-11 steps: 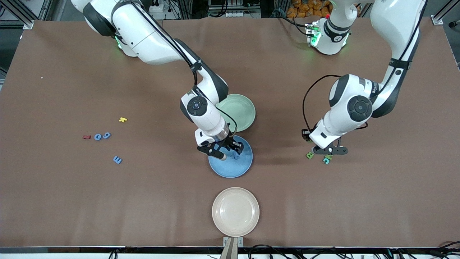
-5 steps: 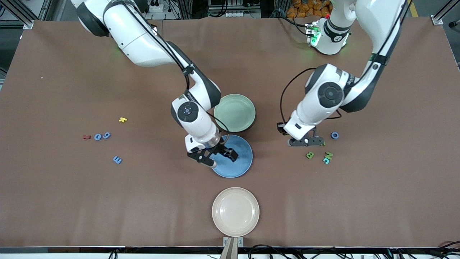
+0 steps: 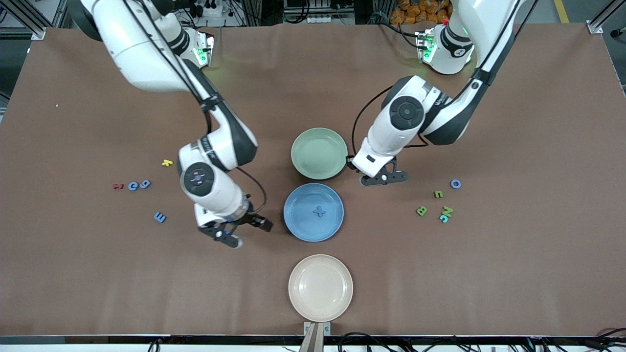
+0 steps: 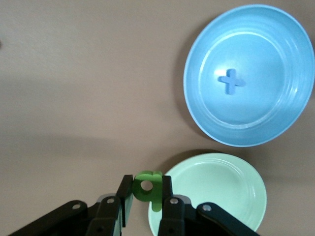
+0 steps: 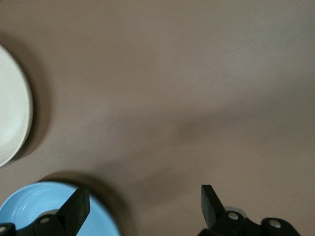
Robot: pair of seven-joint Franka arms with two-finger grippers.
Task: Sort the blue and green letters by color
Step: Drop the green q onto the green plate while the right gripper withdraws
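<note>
My left gripper [image 3: 384, 178] hangs at the edge of the green plate [image 3: 319, 153], on the side toward the left arm's end, shut on a green letter [image 4: 147, 189] with a round hole. A blue cross-shaped letter [image 3: 319, 211] lies in the middle of the blue plate [image 3: 298, 220]. My right gripper [image 3: 247, 233] is open and holds nothing, over bare table beside the blue plate. Three blue letters [image 3: 145, 184] lie toward the right arm's end. A blue O [image 3: 455, 184] and green letters [image 3: 421, 210] lie toward the left arm's end.
A cream plate [image 3: 320, 287] sits nearer the front camera than the blue plate. A tiny yellow letter [image 3: 167, 163] and a red one [image 3: 117, 186] lie among the blue letters toward the right arm's end.
The right gripper opened, left the blue cross in the blue plate and moved off toward the right arm's end. The left gripper carried the green letter from the letter cluster to the green plate.
</note>
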